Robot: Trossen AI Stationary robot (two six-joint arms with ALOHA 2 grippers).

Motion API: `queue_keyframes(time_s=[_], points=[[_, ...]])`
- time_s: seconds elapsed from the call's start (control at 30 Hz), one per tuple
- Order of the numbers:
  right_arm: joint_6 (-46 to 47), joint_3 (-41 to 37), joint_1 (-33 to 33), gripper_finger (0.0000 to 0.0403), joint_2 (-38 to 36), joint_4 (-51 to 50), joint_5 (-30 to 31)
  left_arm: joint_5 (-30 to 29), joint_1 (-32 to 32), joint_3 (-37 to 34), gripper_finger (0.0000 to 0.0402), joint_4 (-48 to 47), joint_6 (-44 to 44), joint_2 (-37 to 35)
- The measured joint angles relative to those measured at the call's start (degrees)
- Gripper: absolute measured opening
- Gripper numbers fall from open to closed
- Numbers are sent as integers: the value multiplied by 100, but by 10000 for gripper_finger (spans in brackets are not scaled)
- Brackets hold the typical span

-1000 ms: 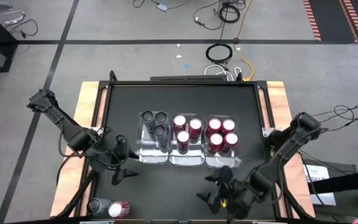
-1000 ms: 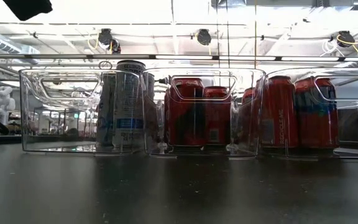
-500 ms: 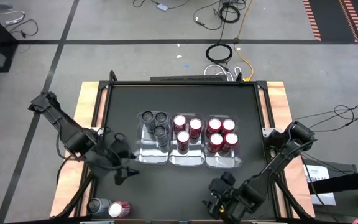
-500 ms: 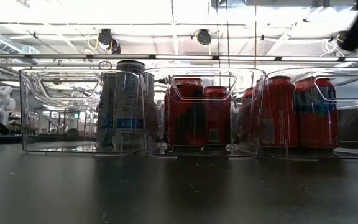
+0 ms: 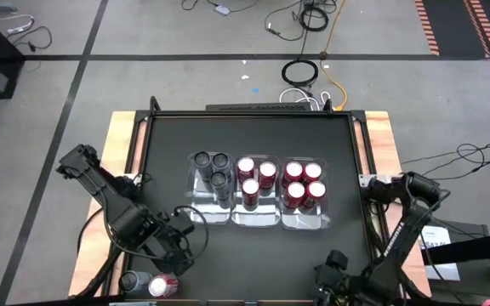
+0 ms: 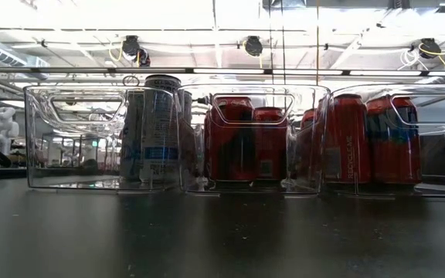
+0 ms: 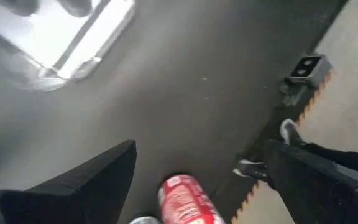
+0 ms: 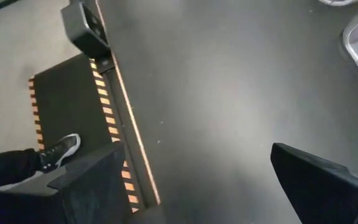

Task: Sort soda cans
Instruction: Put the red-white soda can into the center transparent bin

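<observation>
Left gripper (image 5: 179, 252) spread wide, empty, aimed down at the red can (image 7: 185, 200) standing beside a grey can (image 5: 134, 281) at the table's near-left corner, apparently next to sort. Right gripper (image 8: 194, 186) equally wide, empty, moving near-right. Beyond, other soda cans (image 5: 258, 177) upright in three clear trays (image 5: 324, 219), grouped by colour.

High view looks straight down on the table (image 5: 253, 136); low view faces level, near the trays (image 6: 103, 139); both wrist views angle down at that table's edge
</observation>
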Motion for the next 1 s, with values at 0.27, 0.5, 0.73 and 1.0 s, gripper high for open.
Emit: queue_keyframes(time_s=[0.27,0.5,0.73,1.0], points=[[556,0,268,396,0,118,38,200,-99,3,358,517,-93,190],[1156,2,378,396,0,554,49,-248,-457,3,358,629,-92,371],[1836,2,368,396,0,775,650,-330,-898,1,358,636,274,491],[2482,2,318,396,0,1170,760,-239,-1344,-12,358,758,520,818]])
